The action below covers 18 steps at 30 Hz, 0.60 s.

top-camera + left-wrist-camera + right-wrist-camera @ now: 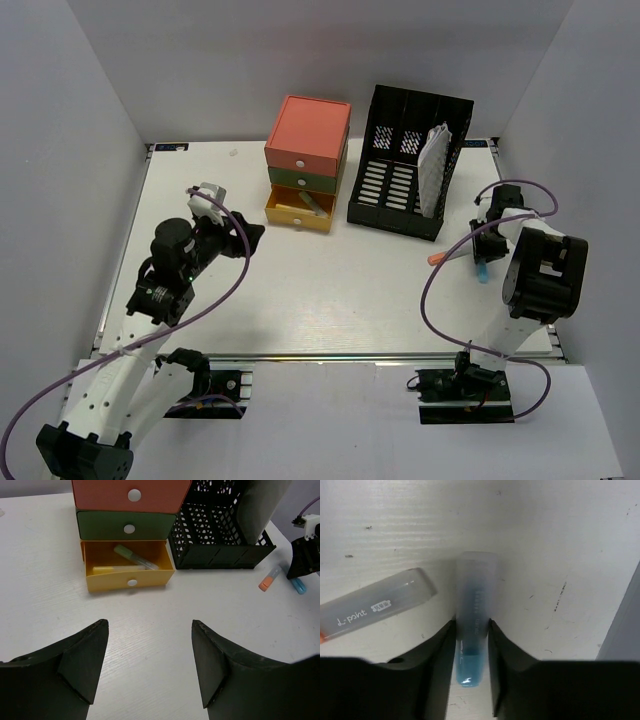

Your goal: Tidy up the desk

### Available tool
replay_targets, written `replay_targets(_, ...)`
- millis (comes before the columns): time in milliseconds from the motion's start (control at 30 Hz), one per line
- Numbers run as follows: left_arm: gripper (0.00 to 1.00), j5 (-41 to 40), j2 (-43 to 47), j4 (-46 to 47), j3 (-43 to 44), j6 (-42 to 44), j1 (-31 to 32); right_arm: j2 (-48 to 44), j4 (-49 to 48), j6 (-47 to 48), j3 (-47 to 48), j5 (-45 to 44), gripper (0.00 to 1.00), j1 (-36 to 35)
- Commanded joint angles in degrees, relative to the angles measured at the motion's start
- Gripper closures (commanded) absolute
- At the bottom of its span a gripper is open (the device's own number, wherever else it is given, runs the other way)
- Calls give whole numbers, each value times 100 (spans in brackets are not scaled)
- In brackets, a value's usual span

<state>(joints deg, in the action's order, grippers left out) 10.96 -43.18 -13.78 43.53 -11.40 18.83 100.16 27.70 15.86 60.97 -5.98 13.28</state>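
The white desk [330, 290] carries a three-drawer box [308, 160] whose yellow bottom drawer [128, 570] is pulled open, with two pens lying inside. My right gripper [472, 625] is shut on a blue marker [472, 610] down at the desk surface on the right side [482, 270]. An orange-capped grey marker [375, 607] lies just left of it [445, 256]. My left gripper [150, 625] is open and empty, held above the desk in front of the open drawer [250, 235].
A black slotted file rack [408, 160] with a white patterned sheet in its right slot stands right of the drawer box. A metal rail [330, 357] runs along the near edge. Grey walls enclose the desk on the left, back and right.
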Motion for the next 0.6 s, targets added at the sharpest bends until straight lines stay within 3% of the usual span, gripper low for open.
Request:
replay_targets(0, 23, -147, -15, -28, -37, 50, -20, 83, -222, 14, -41, 70, 69, 26)
replay_targets(100, 23, -226, -68, -54, -29, 50, -20, 22, -125, 75, -76, 176, 85, 26)
replay_targets(167, 23, -314, -68, -54, -46, 68, -20, -92, -81, 110, -103, 141, 89, 43)
replay_targets(300, 23, -437, -94, -63, -64, 76, -20, -1134, 199, 461, -77, 236, 100, 52)
replay_targets(367, 23, -472, -103, -72, -64, 76, -20, -1602, 497, 916, 28, 1305, 100, 34)
replay_targets(400, 23, -481, -103, -72, -55, 76, -20, -1996, 899, 1633, 151, 1867, 100, 26)
replay_targets(433, 23, -472, -103, -81, -46, 85, -20, -2139, 1164, 2014, 222, 2864, 100, -79)
replay_targets(500, 23, -472, -86, -72, -46, 85, -20, -2455, 1997, 3415, 336, 3854, 100, -307)
replay_targets(567, 23, -551, -77, -81, -72, 94, -20, -2615, 2046, 3897, 241, 4613, 100, -807)
